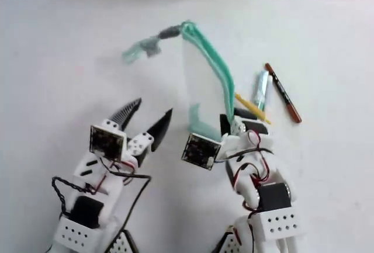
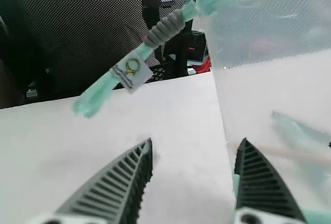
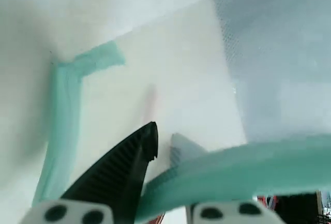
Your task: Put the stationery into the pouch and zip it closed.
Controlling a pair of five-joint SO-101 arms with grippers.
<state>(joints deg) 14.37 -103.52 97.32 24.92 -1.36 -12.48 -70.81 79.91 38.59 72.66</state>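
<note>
Left arm: near-left of the bench [image 1: 52, 48]. Left pincer [image 1: 153, 108] wide, nothing between its fingers, pointing far-right toward the pouch and just short of it. In the left wrist view this left pincer [image 2: 194, 177] gapes over bare bench, with the pouch wall beside one finger.

Teal strap [image 1: 139, 49]: runs left from the pouch's far top corner, off the bench surface, with a small tag on it. A grey zip pull [image 1: 169, 32] joins it to the corner. Both show in the left wrist view, strap [image 2: 111, 81] and zip pull [image 2: 165, 27].

Pouch [image 1: 201, 78]: centre of the bench, translucent with a teal rim, held up on edge rather than lying flat. Seen close in the left wrist view [image 2: 269, 79].

Right pincer [image 1: 234, 125]: near-centre, clamped on the pouch's teal rim at its near end. The right wrist view shows the right pincer [image 3: 165, 146] with the rim [image 3: 232, 172] running through the jaws.

Right of the pouch, lying on the bench outside it: yellow pencil [image 1: 251, 108], its near end just beside the right pincer; a small pale teal-and-clear item [image 1: 260, 89], kind not discernible; brown-red pen [image 1: 283, 92], farthest right.
</note>
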